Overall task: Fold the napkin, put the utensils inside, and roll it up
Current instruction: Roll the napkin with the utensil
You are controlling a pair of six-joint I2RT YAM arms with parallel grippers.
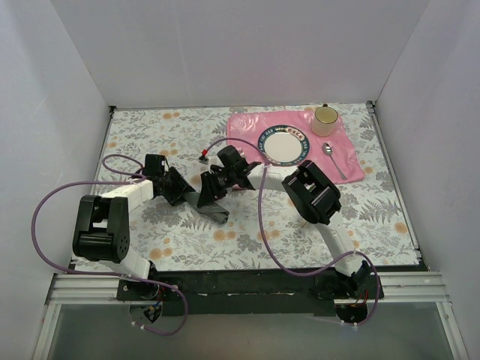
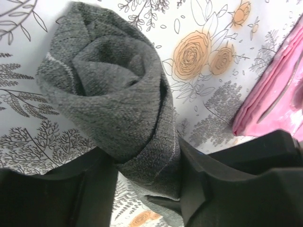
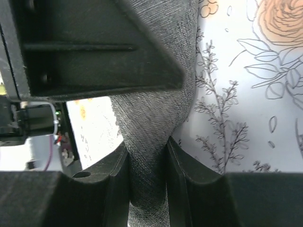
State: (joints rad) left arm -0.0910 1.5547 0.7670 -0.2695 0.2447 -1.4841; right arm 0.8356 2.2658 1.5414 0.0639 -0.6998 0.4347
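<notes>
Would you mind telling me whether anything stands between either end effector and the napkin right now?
Nothing visible does. The rolled napkin fills the gap between the fingers of the left end effector, and the right end effector pinches another part of the same cloth.

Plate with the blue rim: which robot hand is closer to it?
Right. The right gripper sits left of the plate and nearer the arm bases, pinching the napkin; the left gripper is farther left, also on the napkin.
</notes>
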